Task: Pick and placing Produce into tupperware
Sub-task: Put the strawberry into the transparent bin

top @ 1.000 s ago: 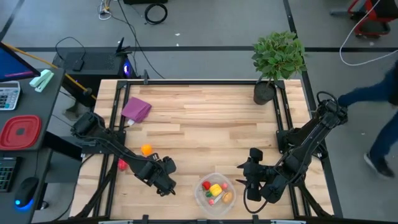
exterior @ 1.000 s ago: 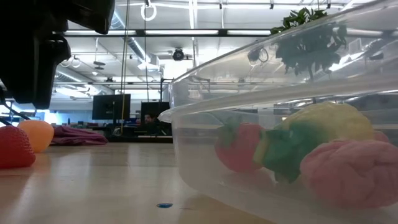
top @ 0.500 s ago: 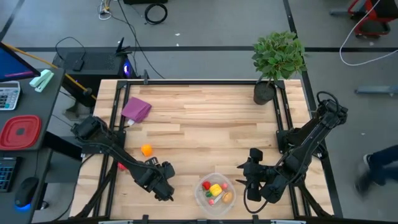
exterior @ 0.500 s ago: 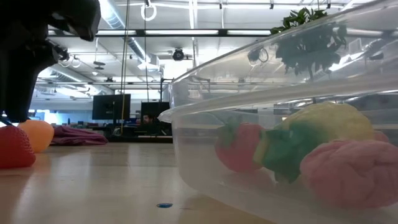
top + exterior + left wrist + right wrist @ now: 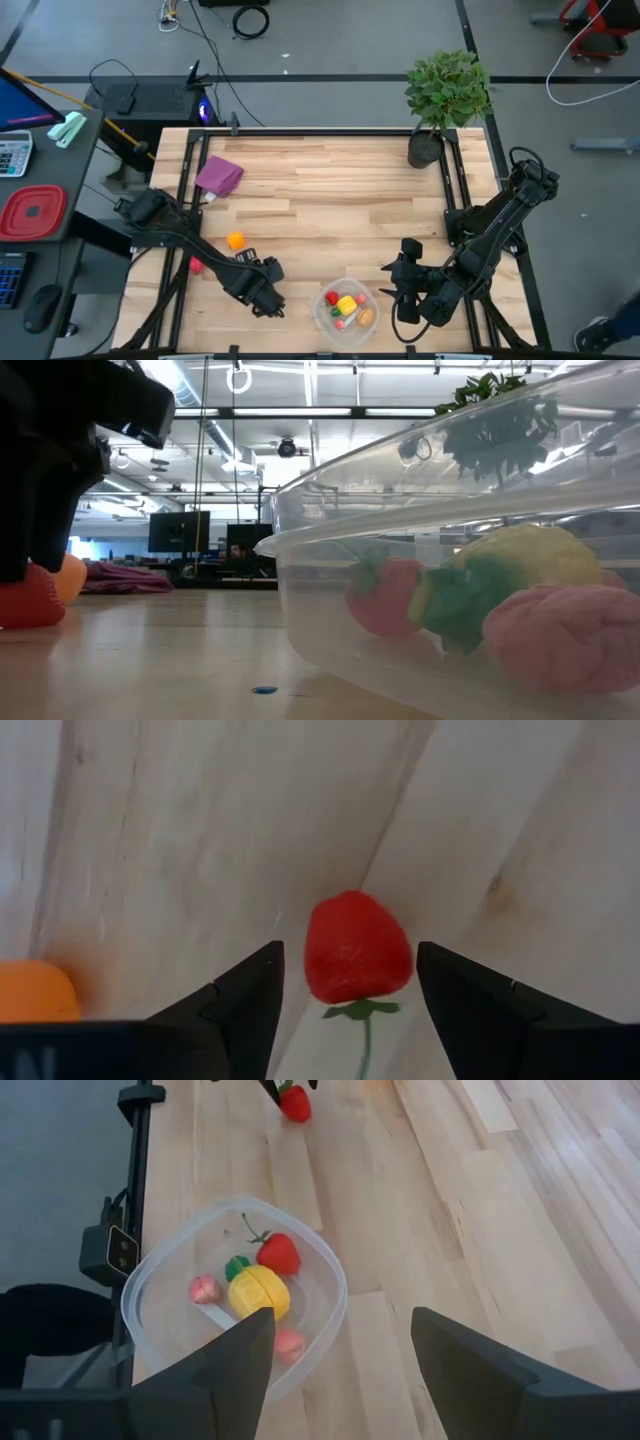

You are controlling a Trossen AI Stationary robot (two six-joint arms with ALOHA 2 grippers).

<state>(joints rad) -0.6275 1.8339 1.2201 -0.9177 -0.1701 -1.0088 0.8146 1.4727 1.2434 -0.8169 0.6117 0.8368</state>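
Pale wood table (image 5: 330, 190) from above: the left gripper (image 5: 270, 303) sits low at lower left of centre, the tupperware (image 5: 345, 309) bottom centre, already loaded, and the right gripper (image 5: 407, 300) parked just right of it. An orange piece (image 5: 235, 240) and the red strawberry (image 5: 196, 265) wait at left. Low view: the tub fills the right side. Left wrist view: fingers (image 5: 245, 995) spread wide with the strawberry straight ahead between them, likely lining up a grab. Right wrist view: fingers (image 5: 235, 1355) wide apart above the tub, holding nothing.
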